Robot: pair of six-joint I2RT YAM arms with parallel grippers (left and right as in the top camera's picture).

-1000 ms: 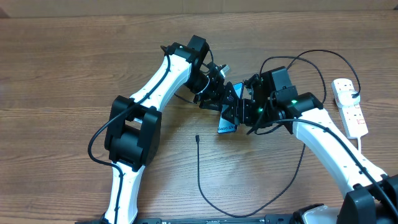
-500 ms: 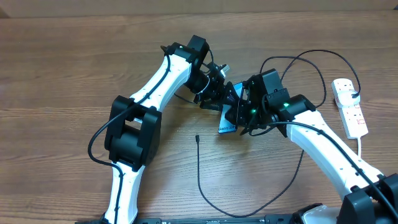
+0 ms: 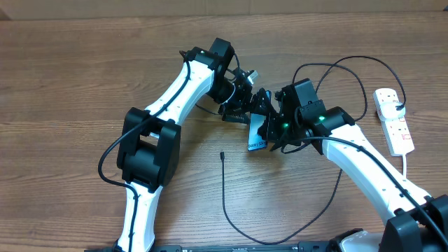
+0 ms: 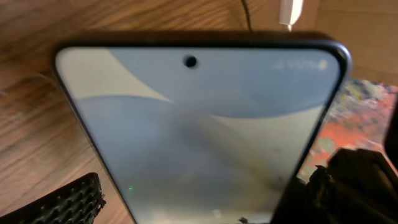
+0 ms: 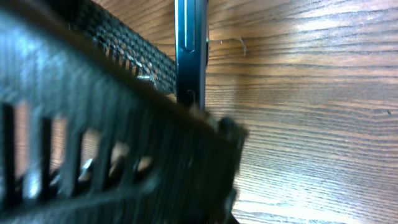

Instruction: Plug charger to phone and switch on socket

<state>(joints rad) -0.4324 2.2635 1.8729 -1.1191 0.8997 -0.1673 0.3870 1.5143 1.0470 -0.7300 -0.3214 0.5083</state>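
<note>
Phone: I see the phone [image 3: 257, 137] near the middle of the table [image 3: 70, 77], between the two grippers. It is tipped up rather than lying flat, with its lit blue screen showing. I cannot tell whether its near end touches the wood.

Left gripper: the left gripper [image 3: 250, 114] reaches in from the far left and its jaws are wide open at the phone. In my left wrist view the screen fills the frame, and a ribbed finger pad [image 4: 68, 202] sits at the phone's lower left edge.

Right gripper: the right gripper [image 3: 275, 128] is pressed close on the phone's right side. In my right wrist view the phone appears edge-on and upright, with one ribbed pad [image 5: 124, 43] lying against its face. I cannot tell whether these jaws are closed on it.

Charger: the charger [image 3: 225, 203] lies on the wood and is not in the phone. Its plug tip [image 3: 222, 155] rests near and to the left of the phone, clearly apart from it. The cable runs toward the near edge, sweeps right in a wide loop, then passes behind the right arm.

Socket: the socket [image 3: 392, 122] lies at the far right of the table, well apart from the phone, with its white cord [image 3: 406, 159] trailing toward the near side. The switches are too small for me to read.
</note>
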